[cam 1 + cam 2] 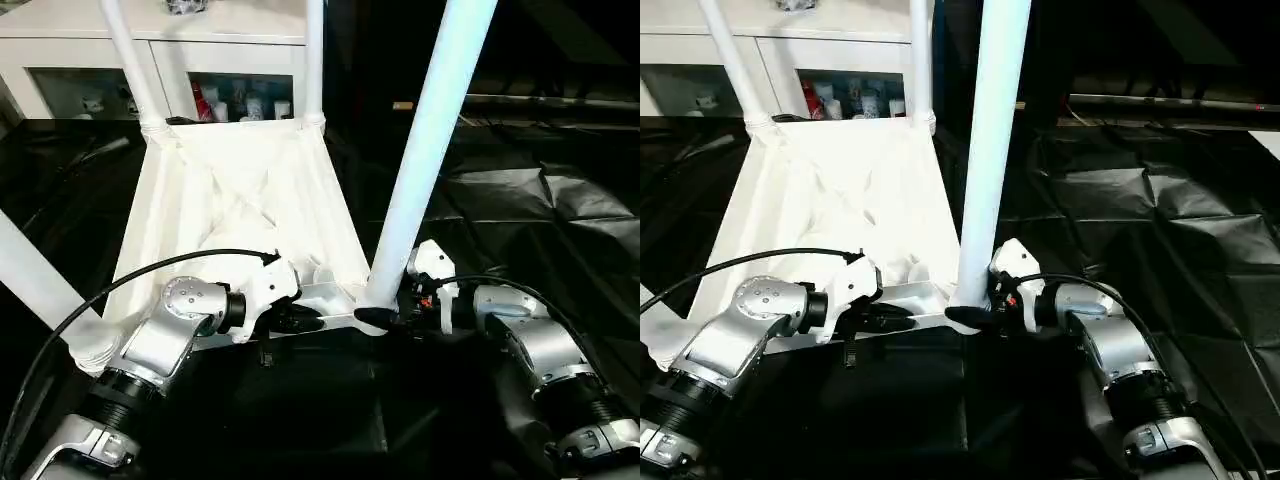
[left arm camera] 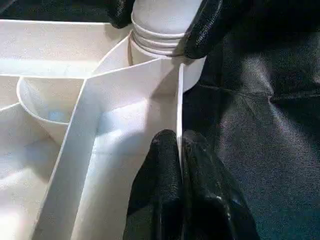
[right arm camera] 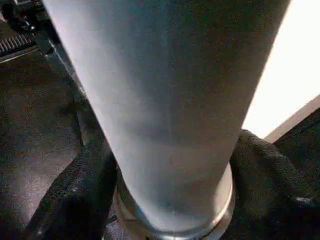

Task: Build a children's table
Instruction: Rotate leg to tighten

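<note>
Left gripper (image 2: 179, 150) pinched on tabletop (image 1: 240, 200) near rim, right gripper (image 1: 385, 318) clamped round base of near-right leg (image 1: 425, 150) at its corner socket, upturned on black sheet (image 1: 540, 220); likely light, stiff, slippery plastic, best gripped low.

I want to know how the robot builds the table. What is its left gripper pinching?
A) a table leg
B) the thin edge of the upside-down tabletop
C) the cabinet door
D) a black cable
B: the left gripper has its two black fingers closed on the thin white rim of the tabletop, while the right gripper holds the leg.
</note>
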{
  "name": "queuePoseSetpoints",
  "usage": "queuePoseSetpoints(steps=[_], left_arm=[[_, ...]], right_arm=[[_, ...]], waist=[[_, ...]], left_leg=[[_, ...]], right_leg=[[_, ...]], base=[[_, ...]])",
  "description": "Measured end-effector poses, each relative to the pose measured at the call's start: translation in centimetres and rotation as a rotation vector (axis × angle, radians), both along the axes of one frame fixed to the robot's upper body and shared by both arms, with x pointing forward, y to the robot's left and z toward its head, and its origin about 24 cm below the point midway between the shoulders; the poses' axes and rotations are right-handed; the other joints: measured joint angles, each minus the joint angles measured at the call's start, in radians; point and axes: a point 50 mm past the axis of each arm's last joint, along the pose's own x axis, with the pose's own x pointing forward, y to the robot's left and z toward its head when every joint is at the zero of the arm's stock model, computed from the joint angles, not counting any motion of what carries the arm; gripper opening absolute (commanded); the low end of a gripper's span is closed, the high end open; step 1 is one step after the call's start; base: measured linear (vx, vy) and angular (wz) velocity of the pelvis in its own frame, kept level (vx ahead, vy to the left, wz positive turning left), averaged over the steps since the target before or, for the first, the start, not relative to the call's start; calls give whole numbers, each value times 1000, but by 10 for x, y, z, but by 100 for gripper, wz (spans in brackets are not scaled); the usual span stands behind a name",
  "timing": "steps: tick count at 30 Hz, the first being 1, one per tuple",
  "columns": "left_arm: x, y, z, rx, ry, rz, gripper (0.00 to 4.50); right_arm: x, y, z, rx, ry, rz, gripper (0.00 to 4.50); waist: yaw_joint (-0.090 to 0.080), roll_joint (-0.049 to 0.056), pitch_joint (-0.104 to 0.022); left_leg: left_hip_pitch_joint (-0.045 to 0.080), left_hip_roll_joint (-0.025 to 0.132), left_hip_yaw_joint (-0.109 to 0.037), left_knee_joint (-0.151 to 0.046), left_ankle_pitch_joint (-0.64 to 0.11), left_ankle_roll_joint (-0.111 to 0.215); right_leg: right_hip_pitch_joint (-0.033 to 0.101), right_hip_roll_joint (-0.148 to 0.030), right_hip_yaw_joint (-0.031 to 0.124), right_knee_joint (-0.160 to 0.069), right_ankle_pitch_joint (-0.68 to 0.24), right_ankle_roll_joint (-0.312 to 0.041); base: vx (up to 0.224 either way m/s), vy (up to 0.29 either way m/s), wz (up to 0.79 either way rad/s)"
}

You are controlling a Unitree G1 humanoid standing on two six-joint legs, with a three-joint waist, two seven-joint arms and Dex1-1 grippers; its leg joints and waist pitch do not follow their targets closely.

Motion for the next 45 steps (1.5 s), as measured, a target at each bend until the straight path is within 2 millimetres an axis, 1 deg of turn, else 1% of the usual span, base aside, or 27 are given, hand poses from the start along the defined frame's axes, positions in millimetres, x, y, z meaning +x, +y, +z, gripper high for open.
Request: queuePoseSetpoints(steps=[2,5,7,8,9,10,14,17,19,21,24,25,26,28,29,30,33,34,37,39,42,45], left_arm=[[0,0,0,0,0,0,0],[1,1,-1,2,3,13,0],[3,0,-2,1,2,47,0],[7,-3,-3,4,-7,83,0],[13,-8,-3,4,-18,134,0],[17,-13,-3,6,-23,170,0],[30,-41,-6,12,-46,329,0],[34,-64,-7,14,-60,410,0],[35,-75,-7,22,-79,430,0],[35,-79,-7,31,-90,422,0],[35,-79,-6,34,-103,416,0],[35,-79,-6,34,-105,415,0],[35,-79,-6,35,-108,414,0],[36,-75,-5,35,-119,404,0],[35,-75,-5,34,-120,393,0],[35,-72,-5,34,-125,381,0],[34,-61,-6,40,-132,337,0],[33,-57,-6,42,-138,310,0],[30,-41,-6,46,-158,233,0],[29,-33,-5,48,-166,199,0],[27,-27,-5,48,-176,166,0],[28,-23,-5,50,-191,171,0]], right_arm=[[0,0,0,-1,0,1,281],[2,2,-3,6,9,-23,271],[5,4,-6,21,10,-76,269],[10,6,-9,46,19,-153,269],[17,10,-10,62,16,-255,269],[22,11,-12,65,14,-329,268],[42,22,-14,52,2,-643,267],[51,24,-13,24,-7,-798,267],[54,24,-13,5,-21,-835,267],[54,24,-13,-2,-38,-839,267],[55,23,-13,10,-53,-834,267],[55,23,-13,15,-54,-833,323],[55,23,-13,19,-54,-831,337],[55,22,-13,23,-58,-822,358],[55,21,-13,25,-60,-815,358],[55,20,-12,28,-65,-805,379],[54,11,-7,66,-68,-731,387],[51,7,-3,90,-75,-679,408],[36,-14,2,93,-86,-511,408],[25,-21,2,90,-64,-419,408],[6,-30,2,84,-20,-289,408],[-4,-34,6,78,-6,-219,408]], waist=[[0,0,0],[-1,-1,0],[-8,-2,-1],[-13,-3,-1],[-22,-4,0],[-26,-4,0],[-34,-5,0],[-34,-3,-1],[-27,-4,-1],[-23,-3,-1],[-23,-3,-2],[-23,-3,-2],[-23,-3,-2],[-23,-3,-1],[-22,-3,-1],[-22,-3,-1],[-21,-3,-1],[-19,-3,-1],[-13,-3,-1],[-12,-3,-1],[-10,-3,0],[-14,-2,0]], left_leg=[[0,0,0,0,0,0],[1,0,0,0,0,0],[2,0,0,2,0,0],[2,0,0,2,0,0],[4,0,0,3,0,-1],[5,0,0,3,1,-1],[10,-1,0,3,1,-1],[10,-2,0,3,1,-1],[9,-2,0,3,1,-1],[9,-2,0,3,1,-1],[9,-2,0,2,1,-1],[9,-2,0,2,1,-1],[8,-2,0,1,1,-1],[8,-2,0,1,1,-1],[7,-2,0,1,1,-1],[7,-2,0,0,1,-1],[6,-1,-1,-1,1,-1],[6,-1,-1,-1,1,-1],[5,-1,-1,-1,1,-1],[4,-1,-1,-1,1,-1],[2,-1,-1,0,1,-1],[2,-1,-1,0,1,-1]], right_leg=[[0,0,0,0,0,0],[0,0,0,1,0,0],[1,0,1,2,0,0],[2,0,1,3,0,0],[2,0,1,5,0,1],[2,0,1,5,-2,3],[4,-1,1,6,-2,4],[4,-2,1,5,-2,4],[4,-2,1,5,-2,4],[4,-2,1,5,-2,4],[4,-2,1,5,-2,4],[4,-2,0,5,-2,4],[4,-2,0,5,-2,4],[3,-2,0,5,-2,4],[3,-2,0,5,-2,4],[2,-2,0,5,-2,4],[2,-2,-1,5,-2,4],[2,-2,-1,5,-2,4],[2,-2,-1,5,-2,5],[2,-2,-1,5,-2,4],[1,-2,-1,4,-2,4],[1,-2,-1,5,-2,4]], base=[[0,0,0],[0,0,0],[0,0,0],[0,0,0],[0,0,0],[0,0,0],[0,0,0],[0,0,0],[0,0,0],[0,0,0],[0,0,0],[0,0,0],[0,0,0],[0,0,0],[0,0,0],[0,0,0],[0,0,0],[0,0,0],[0,0,0],[0,0,0],[0,0,0],[0,0,0]])
